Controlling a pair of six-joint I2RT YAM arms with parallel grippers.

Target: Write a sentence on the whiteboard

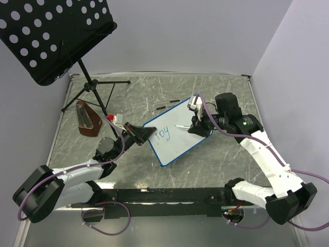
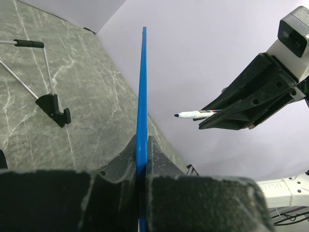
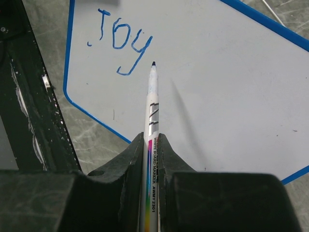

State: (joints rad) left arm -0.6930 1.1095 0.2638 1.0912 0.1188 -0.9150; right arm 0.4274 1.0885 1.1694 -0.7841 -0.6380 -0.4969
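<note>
Grey marbled counter (image 1: 221,87) sits between plain pale walls. At far left a black perforated music stand (image 1: 51,36) is cut off by the frame, its tripod legs spread on the counter. Beside them lies a brown wedge (image 1: 86,121), too small to name. The left jaws are clenched on the left corner of the whiteboard (image 1: 177,131), which is tilted over the middle of the counter; whether its far end rests on the surface I cannot tell. From the left wrist the whiteboard is only a thin blue edge (image 2: 141,96), its face hidden. The right wrist view shows that face, with one blue word (image 3: 120,46), "Joy", near the left rim. A thin metal wire stand with black grips lies behind the whiteboard. The right jaws grasp a marker (image 3: 152,121), its tip pointing just below the word. Only the left wrist view shows a gap between tip and whiteboard.
</note>
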